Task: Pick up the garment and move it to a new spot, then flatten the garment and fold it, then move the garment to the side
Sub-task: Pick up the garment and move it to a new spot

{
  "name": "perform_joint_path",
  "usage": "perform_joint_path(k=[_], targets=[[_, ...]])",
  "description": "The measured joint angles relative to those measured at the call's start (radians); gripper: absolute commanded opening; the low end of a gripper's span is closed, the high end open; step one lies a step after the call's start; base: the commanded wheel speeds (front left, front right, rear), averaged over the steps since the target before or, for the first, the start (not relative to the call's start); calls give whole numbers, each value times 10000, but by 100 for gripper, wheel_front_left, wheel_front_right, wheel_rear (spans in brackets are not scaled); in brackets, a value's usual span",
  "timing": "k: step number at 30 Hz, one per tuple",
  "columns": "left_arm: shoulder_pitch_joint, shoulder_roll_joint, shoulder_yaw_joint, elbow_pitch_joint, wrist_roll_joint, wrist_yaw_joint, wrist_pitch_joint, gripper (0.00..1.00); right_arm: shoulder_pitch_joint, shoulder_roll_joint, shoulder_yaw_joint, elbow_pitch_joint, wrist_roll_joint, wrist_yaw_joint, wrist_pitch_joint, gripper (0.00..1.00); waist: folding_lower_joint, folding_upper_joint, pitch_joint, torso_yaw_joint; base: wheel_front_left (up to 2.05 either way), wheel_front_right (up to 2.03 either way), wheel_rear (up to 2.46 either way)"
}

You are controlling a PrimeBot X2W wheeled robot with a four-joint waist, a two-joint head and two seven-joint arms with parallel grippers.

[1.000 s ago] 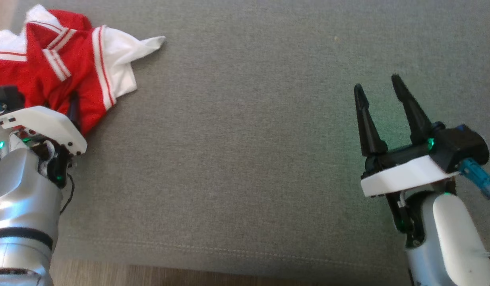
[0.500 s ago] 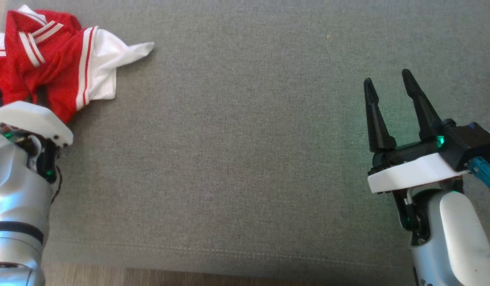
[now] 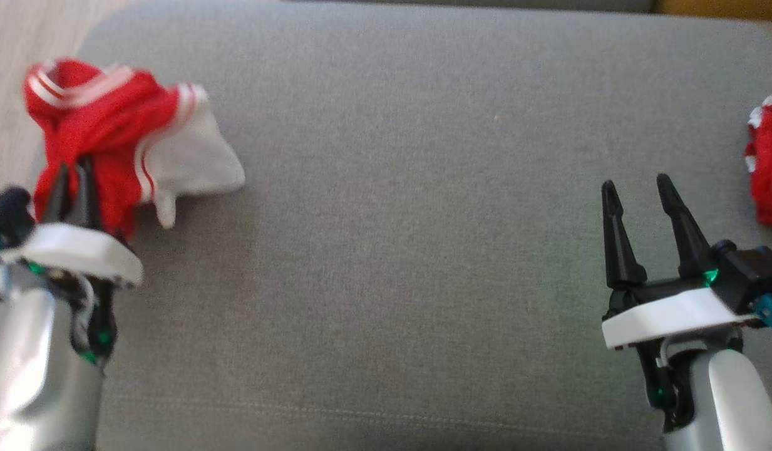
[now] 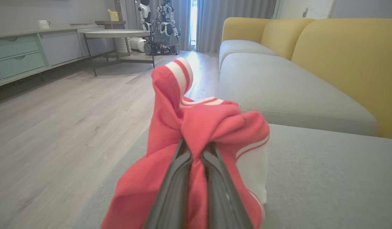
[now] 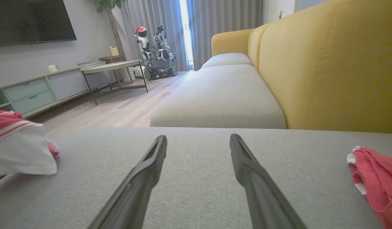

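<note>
The garment (image 3: 104, 125) is a red top with white panels and striped trim, bunched at the far left of the grey cushion (image 3: 386, 250). My left gripper (image 3: 74, 172) is shut on its red cloth, which hangs lifted around the fingers; the left wrist view shows the garment (image 4: 211, 127) folded over the closed fingers (image 4: 183, 171). A white flap of the garment (image 5: 21, 149) shows at the left edge of the right wrist view. My right gripper (image 3: 636, 188) stands open over the cushion at the right, nothing between its fingers; in its own view the gripper (image 5: 198, 143) is empty.
A second red piece of cloth with white trim (image 3: 767, 169) lies at the cushion's right edge, also seen as red cloth (image 5: 374, 178) in the right wrist view. Yellow sofa back (image 5: 326, 70) runs along the right side in the wrist views. Wooden floor (image 4: 56, 127) lies past the cushion's left edge.
My left gripper has shut on the garment and lifted it up off the cushion. The head camera has tilted up, bringing the cushion's far edge and the other red cloth into view.
</note>
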Motion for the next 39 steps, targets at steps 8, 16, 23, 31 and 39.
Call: perform_joint_path(k=[8, 16, 23, 31, 39], targets=[[1787, -284, -848, -3005, 290, 240, 708, 0, 276, 6, -88, -61, 127, 0, -4, 100, 0, 0, -521, -425, 0, 0, 0], [1977, -878, -2343, -3939, 435, -288, 1480, 0, 305, 8, -90, -368, 328, 0, -4, 100, 0, 0, -290, -1147, 0, 0, 0], [636, -1494, -4034, -3110, 1051, -828, 1772, 0, 156, 8, 207, -408, 546, 0, -190, 100, 0, 0, 247, -2080, 0, 0, 0], [-470, -2017, -5093, -1611, 1179, -1097, 1678, 0, -60, 8, 384, -222, 878, 0, -589, 100, 0, 0, 926, -3122, 0, 0, 0], [-464, -2173, -5660, -1158, 602, -1168, 1221, 100, -61, 8, 261, 61, 911, 0, -786, 100, 0, 0, 1165, -3216, 0, 0, 0]])
